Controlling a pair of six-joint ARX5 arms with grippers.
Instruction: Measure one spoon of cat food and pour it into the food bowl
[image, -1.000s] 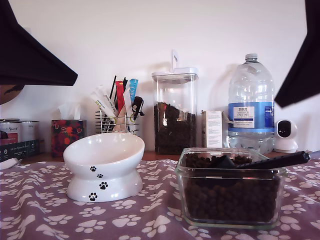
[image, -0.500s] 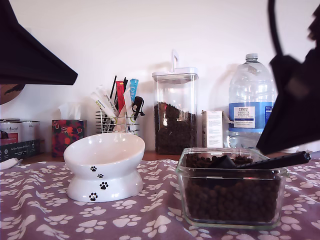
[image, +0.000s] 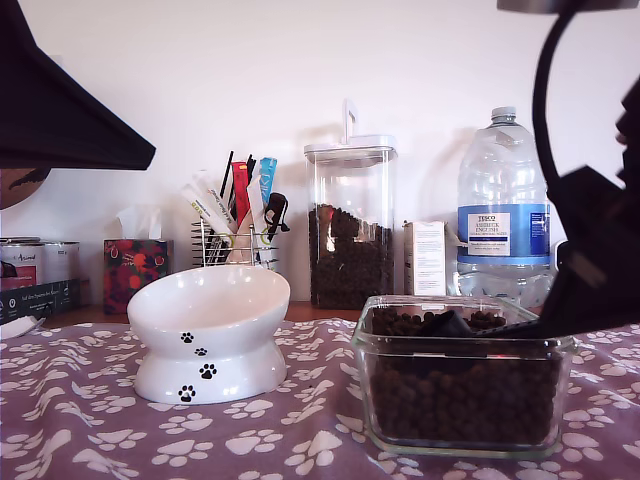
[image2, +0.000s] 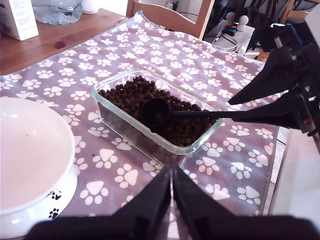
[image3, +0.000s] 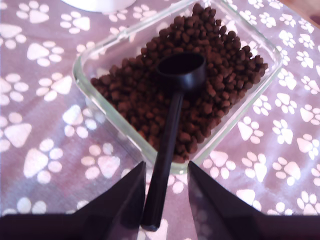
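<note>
My second gripper (image3: 165, 200) sits at the exterior view's right with its jaws spread either side of the spoon (image3: 172, 117) handle's end, not yet clamped. The spoon's cup rests on the cat food (image2: 150, 107) in the clear glass container (image: 462, 375), lower right of the exterior frame. My first gripper (image2: 172, 182) hangs with its jaws pressed together and empty, above the paw-print cloth (image2: 235, 150). The food bowl (image: 208, 335) stands lower left of centre in the exterior view.

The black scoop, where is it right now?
The spoon lies with its cup on the cat food in the glass container at the exterior view's right, its handle end between my second gripper fingers.
</note>
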